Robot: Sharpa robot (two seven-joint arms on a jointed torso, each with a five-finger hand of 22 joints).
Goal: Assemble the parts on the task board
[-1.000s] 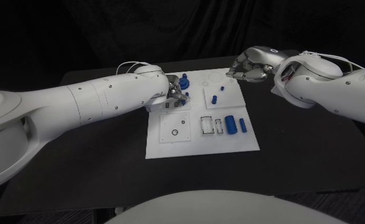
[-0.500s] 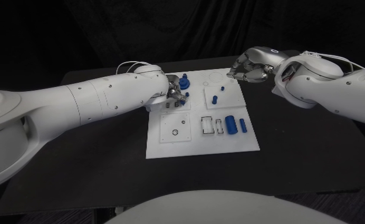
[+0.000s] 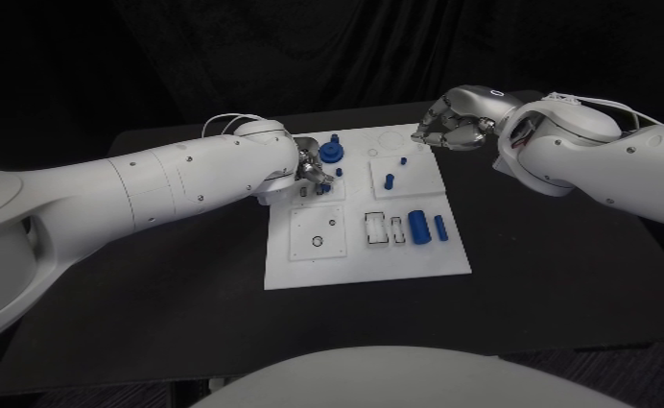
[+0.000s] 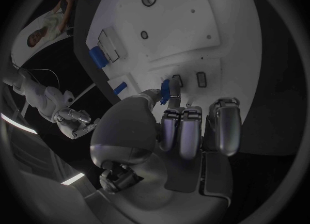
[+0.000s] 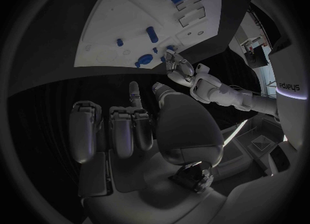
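Observation:
The white task board [image 3: 363, 264] lies mid-table. My left hand [image 3: 313, 176] hovers over its left half and pinches a small blue part [image 3: 321, 189] between thumb and finger; the left wrist view shows that part [image 4: 165, 90] at the thumb tip, just above the board [image 4: 187, 22]. A blue knob [image 3: 332, 149] stands just beyond the hand. A blue peg [image 3: 391, 180] and two blue cylinders [image 3: 418, 228] sit on the board's right half. My right hand [image 3: 450, 130] hangs by the board's far right corner, fingers curled in on nothing.
White rectangular slots [image 3: 376, 227] lie beside the cylinders, and a square plate with a small ring [image 3: 317, 231] is at the near left. Black table [image 3: 554, 254] surrounds the board. The right wrist view shows the board [image 5: 110, 28] and my left hand [image 5: 182, 73].
My left hand has drawn slightly left and nearer, carrying the small blue part with it. The right hand has barely moved.

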